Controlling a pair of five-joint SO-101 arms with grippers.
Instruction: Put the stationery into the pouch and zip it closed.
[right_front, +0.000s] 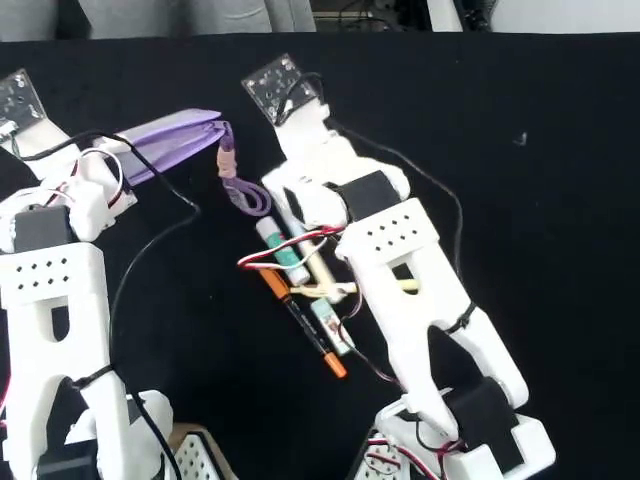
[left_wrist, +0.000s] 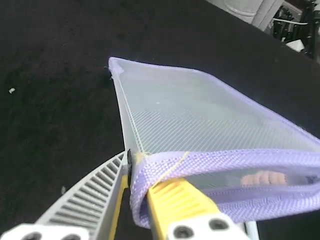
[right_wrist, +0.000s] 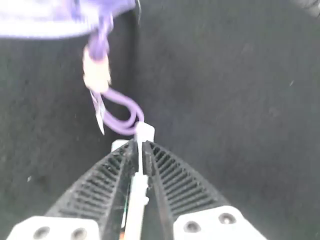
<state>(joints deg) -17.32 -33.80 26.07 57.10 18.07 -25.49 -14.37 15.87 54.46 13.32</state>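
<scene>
As the left gripper (left_wrist: 137, 172) clamps the pouch (left_wrist: 200, 115), the right gripper (right_wrist: 141, 146) is shut above a pen (right_wrist: 144, 132) beside its loop (right_wrist: 122, 112)

L jaws clamped, R jaws pinched tight, arms fwd.

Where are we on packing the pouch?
Done: nothing looks packed; the pens lie on the table. In hand: the left gripper clamps the pouch by its edge, and the right gripper is shut empty above a white pen by the zip strap. Left: load every pen, then zip it.
</scene>
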